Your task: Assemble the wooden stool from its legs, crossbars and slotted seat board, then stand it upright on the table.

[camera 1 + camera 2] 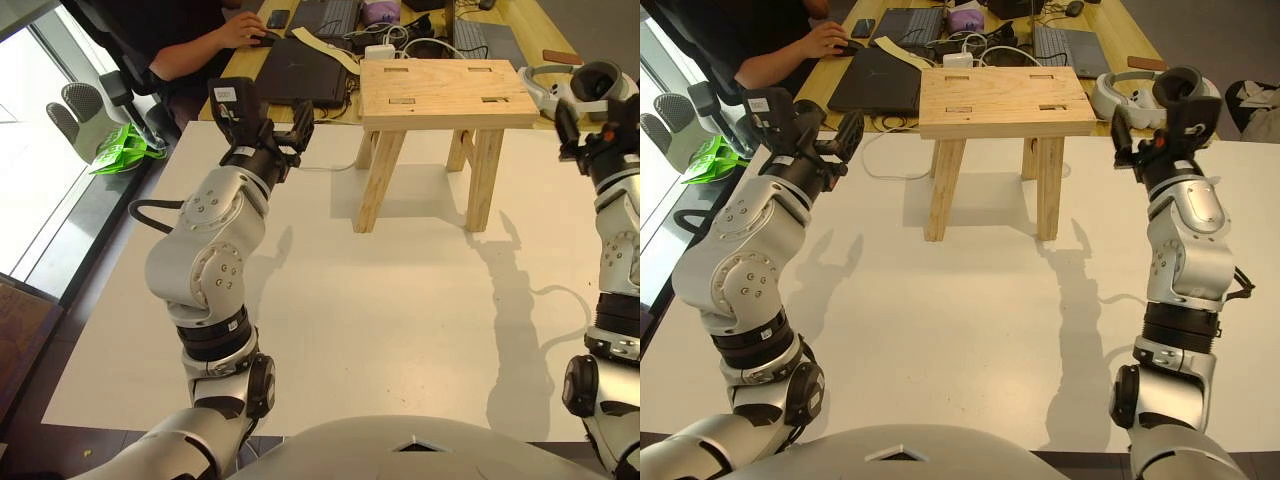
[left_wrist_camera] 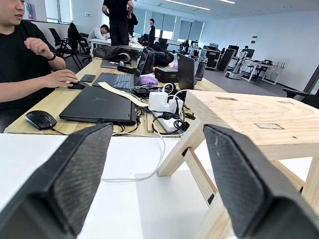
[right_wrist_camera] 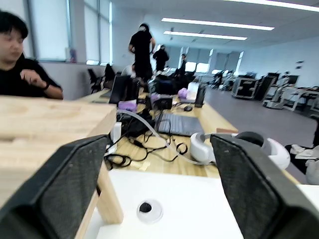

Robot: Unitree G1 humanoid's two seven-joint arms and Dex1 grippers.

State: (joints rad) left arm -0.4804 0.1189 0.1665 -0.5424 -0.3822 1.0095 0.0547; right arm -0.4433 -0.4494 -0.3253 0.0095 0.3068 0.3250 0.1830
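Observation:
The wooden stool (image 1: pixel 445 92) stands upright on its legs at the far side of the white table (image 1: pixel 400 330), its slotted seat board on top. My left gripper (image 1: pixel 265 120) is raised to the left of the stool, apart from it, open and holding nothing. In the left wrist view the stool (image 2: pixel 249 117) stands to the right, partly behind its right finger. My right gripper (image 1: pixel 1155 120) is held up to the right of the stool, open and holding nothing. In the right wrist view the seat board's edge (image 3: pixel 45 124) lies beside its fingers (image 3: pixel 254 194).
Behind the table runs a wooden desk with laptops (image 1: pixel 300 70), cables, a power strip (image 2: pixel 164 102) and a white headset (image 1: pixel 1130 90). A person's hand rests on a mouse (image 1: pixel 255 35) there. The near half of the table is bare.

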